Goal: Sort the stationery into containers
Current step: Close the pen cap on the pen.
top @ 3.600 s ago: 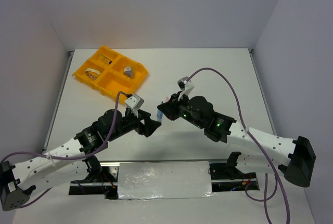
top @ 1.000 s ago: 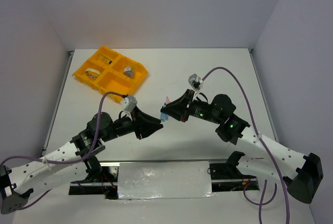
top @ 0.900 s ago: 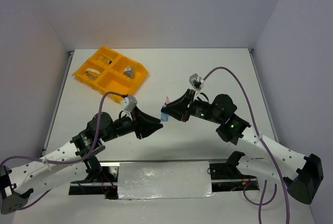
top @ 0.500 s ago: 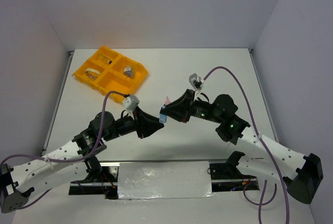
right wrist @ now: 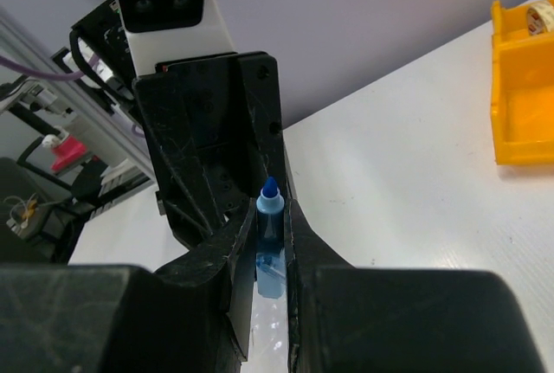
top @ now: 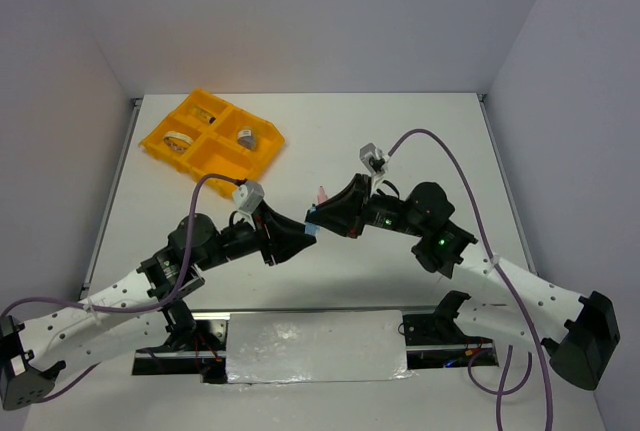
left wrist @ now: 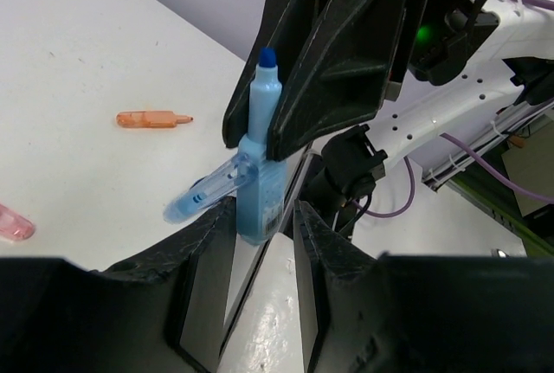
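Handover spot, mid-table and well clear of the tray (top: 150, 141). The pen (left wrist: 260, 191) is up in the air, standing upright between the two arms. The right gripper (right wrist: 270, 234) is clenched on its barrel, pads flat on both sides. The left gripper (left wrist: 264, 226) straddles the lower end. One finger looks pressed up against it and the other shows a sliver of gap, so I honestly can't tell if it's pinching yet.

Handling-wise this thing looks super light and stiff: a short plastic barrel in pale blue with a darker blue tip, a printed label low on the body and a see-through clip poking out sideways. Smooth plastic on hard black fingers is a slippery combo, and a round barrel likes to roll or pivot if only a corner of the pad catches it. I'd grab the straight labelled part of the barrel, below the right fingers and off the clip, since the clip looks thin and could flex or snap.

An orange piece (left wrist: 151, 118) and a pink piece (left wrist: 10, 221) lie flat on the matte white table (left wrist: 69, 61). Both look like small, glossy translucent plastic, same kind of light stuff.
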Controlling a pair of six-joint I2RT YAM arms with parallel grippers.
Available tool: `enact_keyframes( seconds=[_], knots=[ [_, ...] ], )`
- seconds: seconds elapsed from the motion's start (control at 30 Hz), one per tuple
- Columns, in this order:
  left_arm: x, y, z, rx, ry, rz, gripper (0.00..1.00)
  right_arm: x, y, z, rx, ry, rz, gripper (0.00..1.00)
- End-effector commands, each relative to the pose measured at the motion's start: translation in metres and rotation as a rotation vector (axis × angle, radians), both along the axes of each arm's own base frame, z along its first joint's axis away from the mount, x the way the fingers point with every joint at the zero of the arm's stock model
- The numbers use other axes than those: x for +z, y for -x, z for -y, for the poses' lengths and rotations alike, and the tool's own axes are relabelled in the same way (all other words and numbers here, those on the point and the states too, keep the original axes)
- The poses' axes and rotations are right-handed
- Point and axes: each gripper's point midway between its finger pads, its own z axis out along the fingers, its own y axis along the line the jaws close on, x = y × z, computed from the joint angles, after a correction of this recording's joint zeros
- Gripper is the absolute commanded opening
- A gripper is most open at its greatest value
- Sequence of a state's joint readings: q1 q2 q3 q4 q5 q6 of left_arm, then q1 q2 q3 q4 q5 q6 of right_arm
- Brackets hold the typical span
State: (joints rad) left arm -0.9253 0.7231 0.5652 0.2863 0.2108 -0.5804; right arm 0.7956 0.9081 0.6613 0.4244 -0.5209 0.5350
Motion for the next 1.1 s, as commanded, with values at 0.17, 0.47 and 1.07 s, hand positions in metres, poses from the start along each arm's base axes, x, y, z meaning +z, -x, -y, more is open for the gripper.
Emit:
enact_keyframes(
  seconds=[0.17,0.47,1.07],
  knots=[
    [0.045,0.007,0.001,-0.042,0.127,0.09,0.45,0.001,0.02,-0.008,0.15,-0.026,0.043,0.0],
    [0.04,0.007,0.004,-0.051,0.109,0.087,0.0,-0.001,0.013,-0.006,0.101,-0.011,0.039,0.0],
    [0.011,0.008,-0.003,-0.044,0.008,0.106,0.0,-0.014,-0.047,0.057,-0.31,-0.119,-0.427,0.85]
  ],
)
